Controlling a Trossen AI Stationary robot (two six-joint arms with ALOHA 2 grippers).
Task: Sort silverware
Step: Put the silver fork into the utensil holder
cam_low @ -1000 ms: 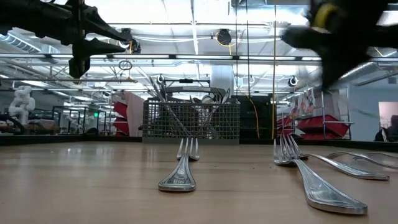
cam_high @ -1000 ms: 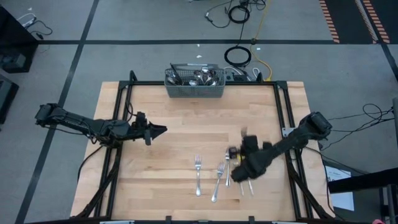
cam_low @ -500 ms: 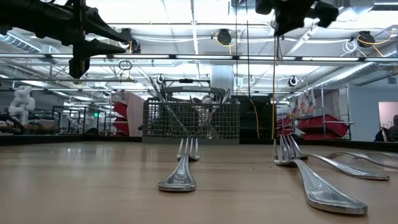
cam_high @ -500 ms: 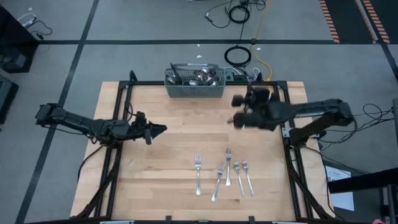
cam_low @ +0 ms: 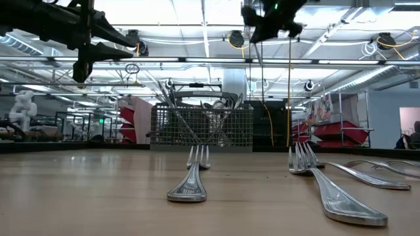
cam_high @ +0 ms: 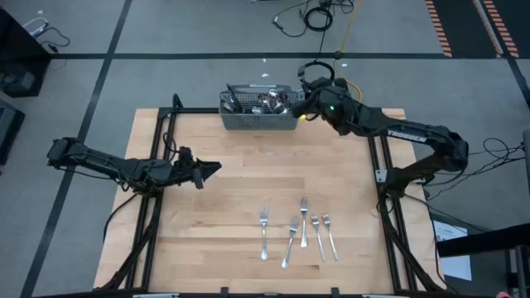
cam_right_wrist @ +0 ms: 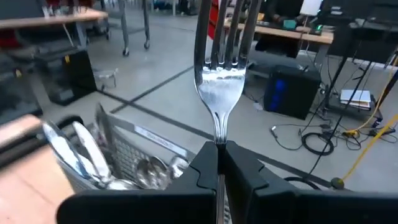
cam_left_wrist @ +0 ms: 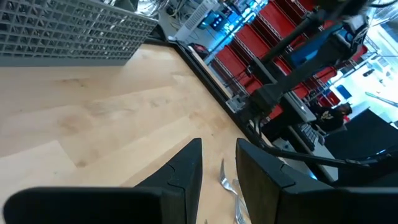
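Your right gripper (cam_right_wrist: 219, 163) was clamped on a fork (cam_right_wrist: 221, 74) beside the mesh basket (cam_high: 258, 111); five forks (cam_high: 300, 228) lay sorted near the front edge. Next, lower it into the basket. Left gripper (cam_high: 217, 169) hovered part-open, empty.

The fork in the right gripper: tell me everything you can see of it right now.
The fork is shiny silver-coloured metal with four tines, a narrow neck and a slim handle. The right gripper is shut on that handle, so only the head and neck show, pointing away from the wrist. Nothing else touches it. It hangs in the air by the right end of the wire-mesh basket at the table's far edge, above the spoons standing in it.
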